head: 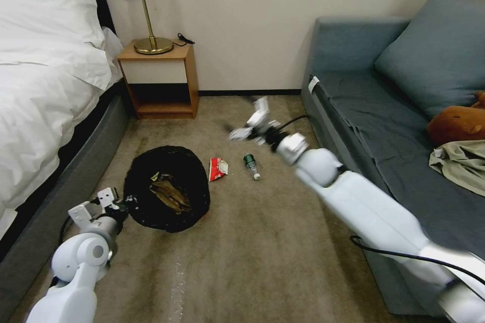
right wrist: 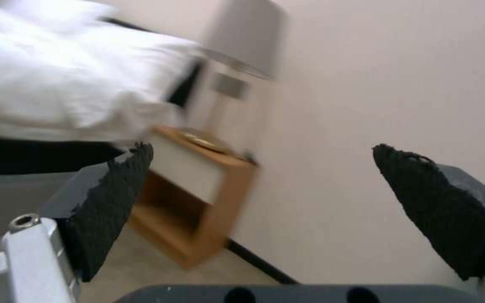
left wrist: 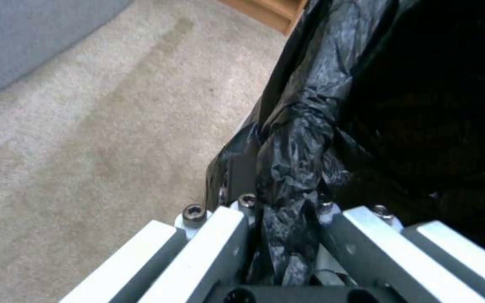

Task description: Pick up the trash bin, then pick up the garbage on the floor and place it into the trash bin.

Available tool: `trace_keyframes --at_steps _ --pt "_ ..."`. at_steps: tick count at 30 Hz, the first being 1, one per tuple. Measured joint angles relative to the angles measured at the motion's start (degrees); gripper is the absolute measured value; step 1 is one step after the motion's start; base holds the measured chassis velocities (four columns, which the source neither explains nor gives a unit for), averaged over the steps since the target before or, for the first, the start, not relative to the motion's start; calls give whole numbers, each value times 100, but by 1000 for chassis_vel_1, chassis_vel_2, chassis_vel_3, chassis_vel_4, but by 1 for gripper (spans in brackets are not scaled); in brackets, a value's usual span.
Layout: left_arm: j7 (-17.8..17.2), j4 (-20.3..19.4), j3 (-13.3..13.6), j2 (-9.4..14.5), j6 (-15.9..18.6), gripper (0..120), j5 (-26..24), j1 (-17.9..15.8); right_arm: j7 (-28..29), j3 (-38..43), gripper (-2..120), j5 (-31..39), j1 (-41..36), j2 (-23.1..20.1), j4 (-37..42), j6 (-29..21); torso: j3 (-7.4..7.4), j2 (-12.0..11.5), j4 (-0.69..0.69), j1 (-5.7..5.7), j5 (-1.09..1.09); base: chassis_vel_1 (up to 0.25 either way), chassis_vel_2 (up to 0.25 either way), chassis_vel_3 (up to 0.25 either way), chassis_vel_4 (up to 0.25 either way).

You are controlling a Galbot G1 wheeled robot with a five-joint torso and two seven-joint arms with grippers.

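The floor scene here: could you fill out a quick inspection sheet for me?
Surface: tan carpet, bare patches.
Job's things: bin with black bag holds tan and yellow wrappers; red wrapper and bottle lie beside it.
Clutter: nothing seen.
Grippers: left gripper shut on the bag's rim; right gripper open, above the bottle.
Cables: black cable along the right arm; cord on nightstand.
Surroundings: bed, lamp, sofa.

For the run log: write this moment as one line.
left gripper: shut on trash bin rim | right gripper: open, raised | red-and-white wrapper, bottle: on carpet
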Motion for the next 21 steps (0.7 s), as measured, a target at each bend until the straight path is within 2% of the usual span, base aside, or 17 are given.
trace_keyframes --at_steps 3,5,7,8,10,11,13,18,21 --pt "16 -34 -24 -28 -4 1 31 36 204 558 100 -43 -586 -39 406 -289 0 0 -1 0 1 0 0 0 0" --pt "28 -48 -26 -46 -5 1 46 51 254 729 100 -115 -821 -30 531 -327 0 0 -1 0 -1 0 0 0 0" --pt "50 -75 -18 -82 -5 1 76 67 308 1199 100 -407 -1595 83 830 -333 0 0 0 0 1 0 0 0 0" --pt "50 -75 -18 -82 -5 1 76 67 308 1199 100 -407 -1595 83 830 -333 0 0 0 0 1 0 0 0 0" --pt "59 -88 24 -104 -6 1 97 38 319 1756 100 -670 -2392 325 1177 -333 0 0 0 0 -1 0 0 0 0" --pt "59 -88 24 -104 -6 1 97 38 319 1756 100 -670 -2392 325 1177 -333 0 0 0 0 -1 0 0 0 0" --pt "65 -95 62 -80 -6 1 104 8 294 2230 100 -859 -3023 559 1478 -344 0 0 -1 0 -1 0 0 0 0" --pt "100 -94 54 -29 -12 1 131 -2 244 2635 100 -995 -3737 750 1825 -448 0 0 -1 0 -1 0 0 0 0" --pt "143 -62 90 43 -36 1 148 -66 231 2994 100 -954 -4490 990 2168 -614 -1 0 -2 0 -1 0 0 0 0"
